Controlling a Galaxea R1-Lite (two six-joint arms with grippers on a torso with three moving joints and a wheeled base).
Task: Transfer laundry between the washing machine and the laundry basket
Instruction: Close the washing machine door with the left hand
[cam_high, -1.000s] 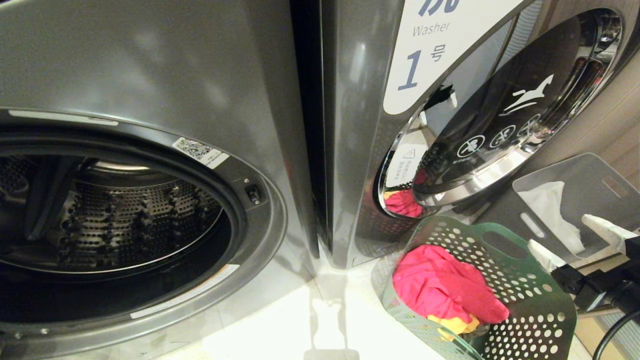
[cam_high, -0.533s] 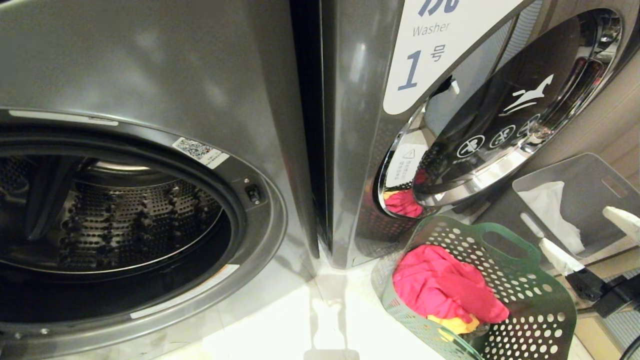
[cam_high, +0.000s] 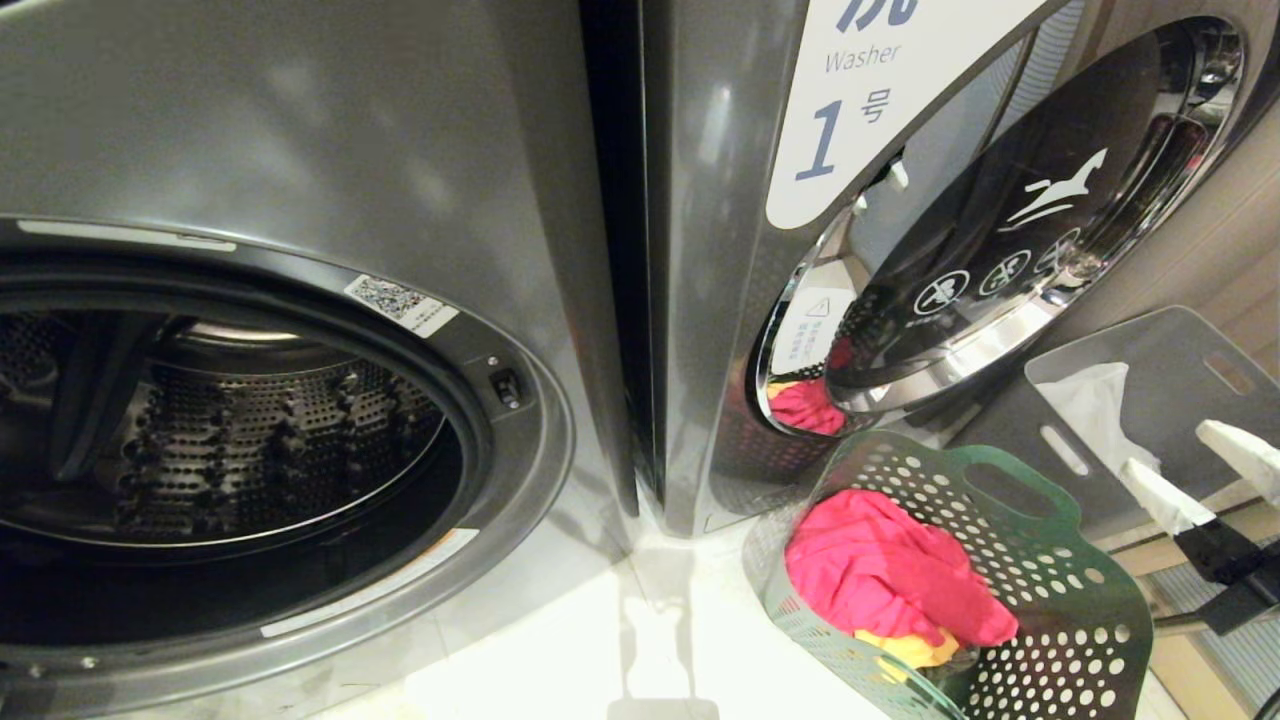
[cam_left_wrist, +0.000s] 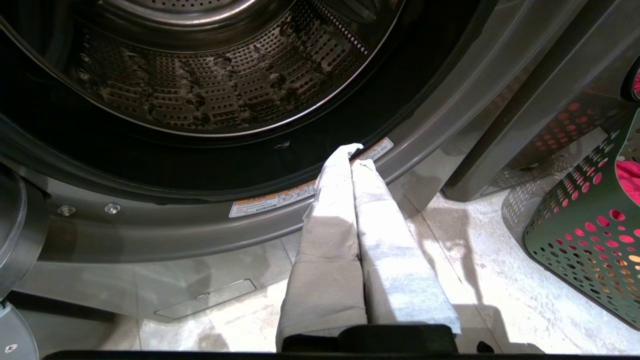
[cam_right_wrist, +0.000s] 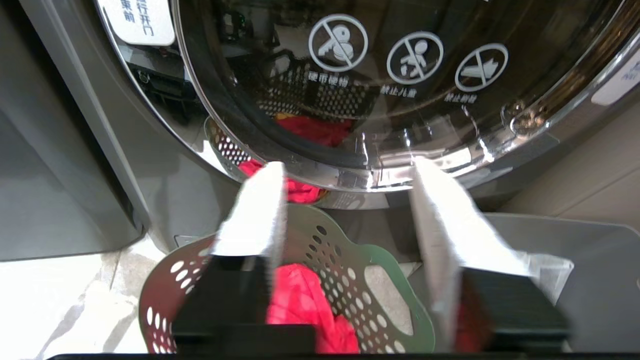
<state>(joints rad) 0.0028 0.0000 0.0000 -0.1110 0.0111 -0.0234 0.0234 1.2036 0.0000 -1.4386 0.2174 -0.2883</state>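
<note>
Red-pink laundry (cam_high: 880, 575) fills the laundry basket (cam_high: 1060, 610) at lower right. Right gripper (cam_high: 1205, 470), spread and empty at the right edge, risks snagging the basket rim. Left gripper (cam_left_wrist: 355, 155) is pressed together.

Pale marbled floor tiles (cam_left_wrist: 475, 280) run beneath the machines, brightly lit, with hard shadows falling across them. A beige wall (cam_high: 1215, 240) rises at the right behind a grey solid-sided bin (cam_high: 1150, 370) that holds a white plastic bag (cam_high: 1100, 410). The second dark grey washer, labelled 1 (cam_high: 720, 250), reflects the warm light on its glossy front.
</note>
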